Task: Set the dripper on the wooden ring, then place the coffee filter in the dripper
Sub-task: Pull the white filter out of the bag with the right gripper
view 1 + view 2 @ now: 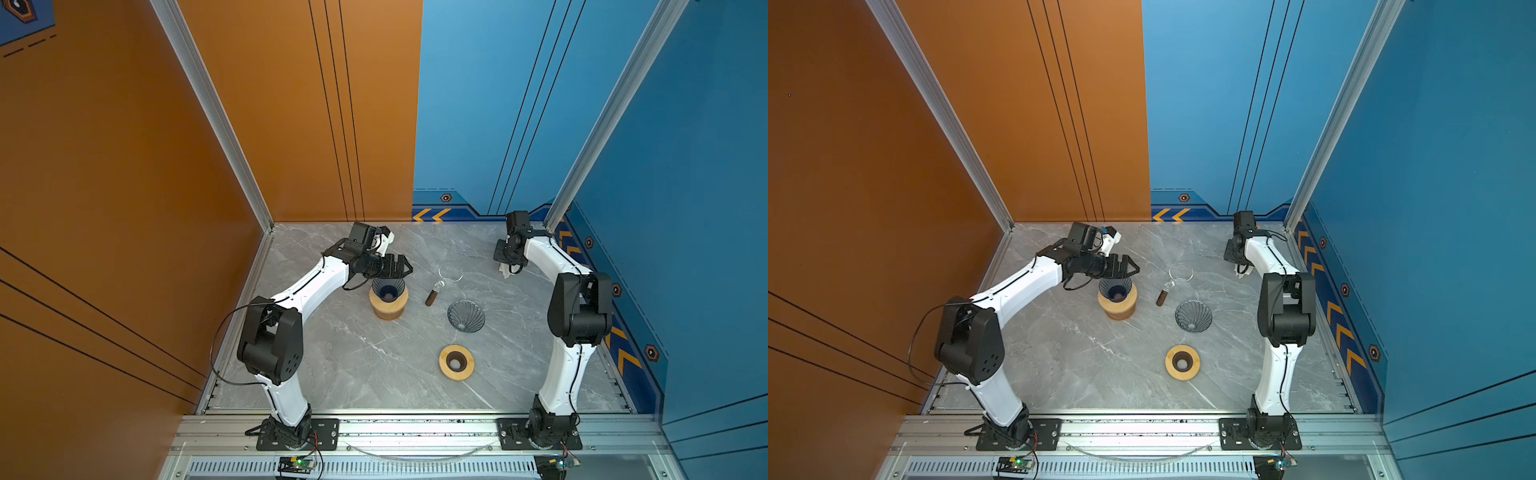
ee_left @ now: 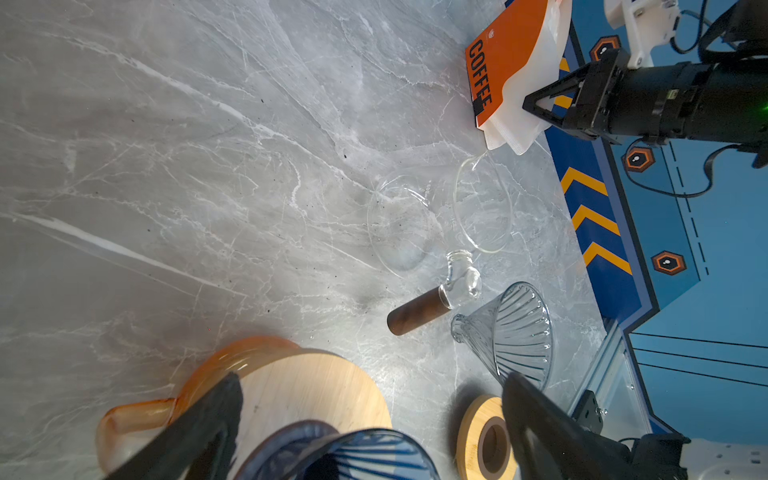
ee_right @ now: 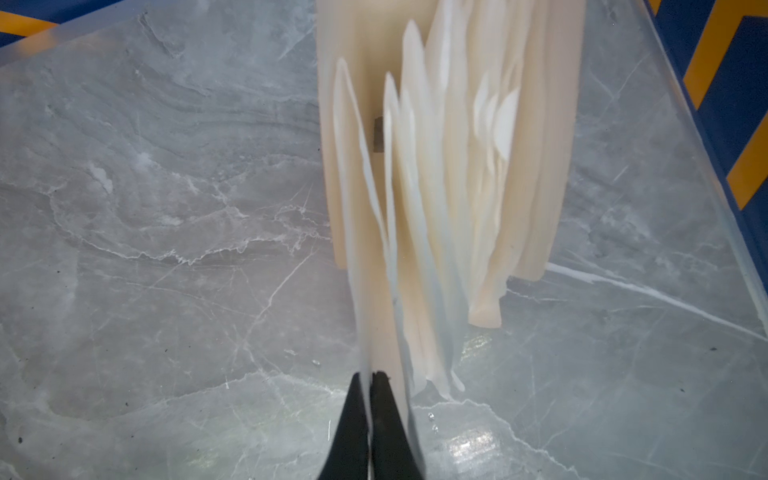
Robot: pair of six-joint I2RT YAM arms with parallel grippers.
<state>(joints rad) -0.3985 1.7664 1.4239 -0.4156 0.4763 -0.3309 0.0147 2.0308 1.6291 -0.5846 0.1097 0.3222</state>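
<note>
left end effector (image 1: 407,266) agape, right one (image 3: 369,380) closed

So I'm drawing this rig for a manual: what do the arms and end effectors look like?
The left arm and right arm have white links between bulky black joint housings, on black base plates. A thin black cable loops outside the left arm. The left end effector and right end effector are black, with tapering, triangular-framed fingers.

Orange wall (image 1: 104,166), blue wall (image 1: 685,166), grey marble tabletop (image 1: 353,365), aluminium posts (image 1: 216,124).
</note>
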